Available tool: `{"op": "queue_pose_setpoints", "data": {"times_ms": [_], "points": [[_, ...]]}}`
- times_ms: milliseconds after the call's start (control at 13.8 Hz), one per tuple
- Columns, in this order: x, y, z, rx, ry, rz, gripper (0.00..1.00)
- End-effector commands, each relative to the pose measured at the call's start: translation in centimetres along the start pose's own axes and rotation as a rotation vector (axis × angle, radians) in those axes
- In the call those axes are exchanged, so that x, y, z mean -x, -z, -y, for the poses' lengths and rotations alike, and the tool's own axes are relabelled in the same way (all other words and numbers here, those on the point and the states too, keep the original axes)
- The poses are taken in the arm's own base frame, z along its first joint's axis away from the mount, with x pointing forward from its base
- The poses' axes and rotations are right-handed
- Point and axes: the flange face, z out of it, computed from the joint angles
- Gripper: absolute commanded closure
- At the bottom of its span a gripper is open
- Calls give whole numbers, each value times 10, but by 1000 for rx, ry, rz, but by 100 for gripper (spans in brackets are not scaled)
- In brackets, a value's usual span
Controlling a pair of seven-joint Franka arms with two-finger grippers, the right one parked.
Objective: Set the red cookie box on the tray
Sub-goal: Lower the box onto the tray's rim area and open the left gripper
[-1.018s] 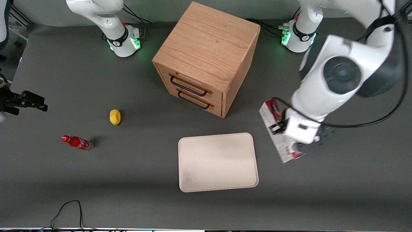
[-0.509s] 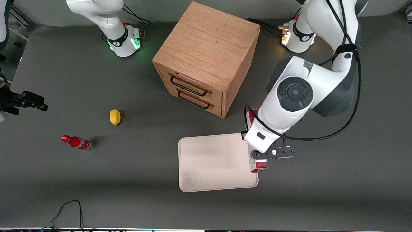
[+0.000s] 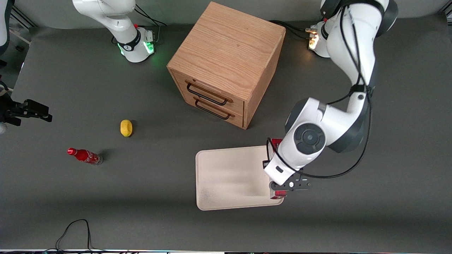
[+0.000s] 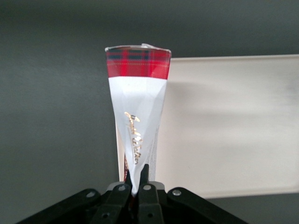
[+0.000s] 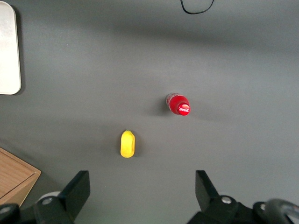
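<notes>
The red cookie box (image 4: 137,107) is a slim red-and-white carton with a tartan end, and my left gripper (image 4: 137,181) is shut on its narrow edge. In the front view the arm covers most of the box (image 3: 280,193); only its red ends show, along the edge of the tray (image 3: 229,176) that faces the working arm's end of the table. The gripper (image 3: 282,184) hangs over that same edge of the tray. The cream tray (image 4: 233,126) lies flat beside and under the box. Whether the box touches the tray is hidden.
A wooden drawer cabinet (image 3: 226,63) stands farther from the front camera than the tray. Toward the parked arm's end lie a yellow lemon-like object (image 3: 126,127) and a small red cola bottle (image 3: 84,156). A black cable (image 3: 76,225) loops at the table's near edge.
The left arm has carried the box from above the table beside the tray onto the tray's edge, moving nearer the front camera. The box has turned to run along that edge.
</notes>
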Motion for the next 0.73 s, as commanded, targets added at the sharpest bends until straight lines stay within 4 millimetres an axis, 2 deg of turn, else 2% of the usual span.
{"op": "queue_pose_setpoints", "data": {"times_ms": [0,291,655], "points": [[-2,-21,0,-12,-14,-6,100],[-4,-55,-2,-10,39,-7,100],[-6,-74,-3,-14,93,-34,100]]}}
